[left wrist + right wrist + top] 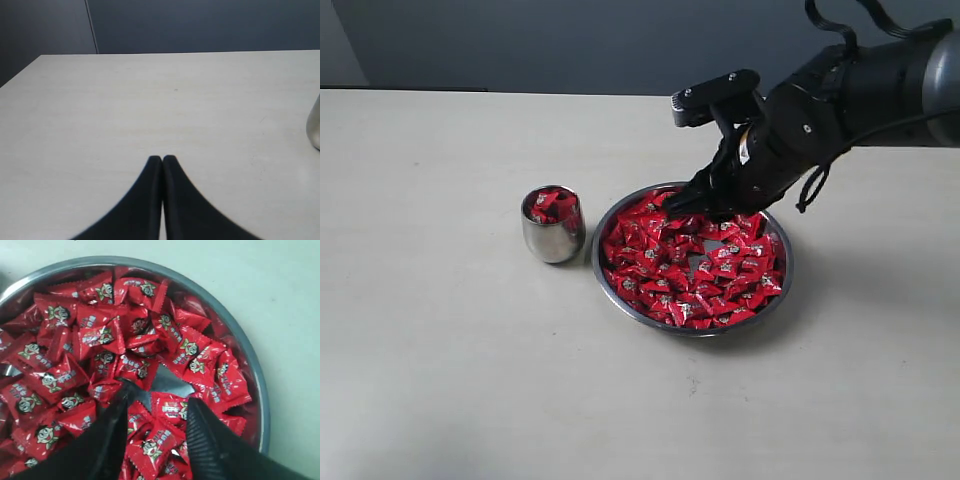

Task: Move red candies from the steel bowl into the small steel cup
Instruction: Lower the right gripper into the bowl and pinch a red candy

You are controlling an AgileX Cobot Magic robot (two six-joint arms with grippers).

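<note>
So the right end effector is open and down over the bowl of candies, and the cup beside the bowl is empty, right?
Not empty: the exterior view shows the cup holding red candies. The rest stands: the right end effector is open, down over the bowl.

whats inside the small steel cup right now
The small steel cup holds several red candies, piled close to its rim. How many lie beneath, and the cup's bottom, cannot be seen: the top candies and the steel wall cover them.
</note>
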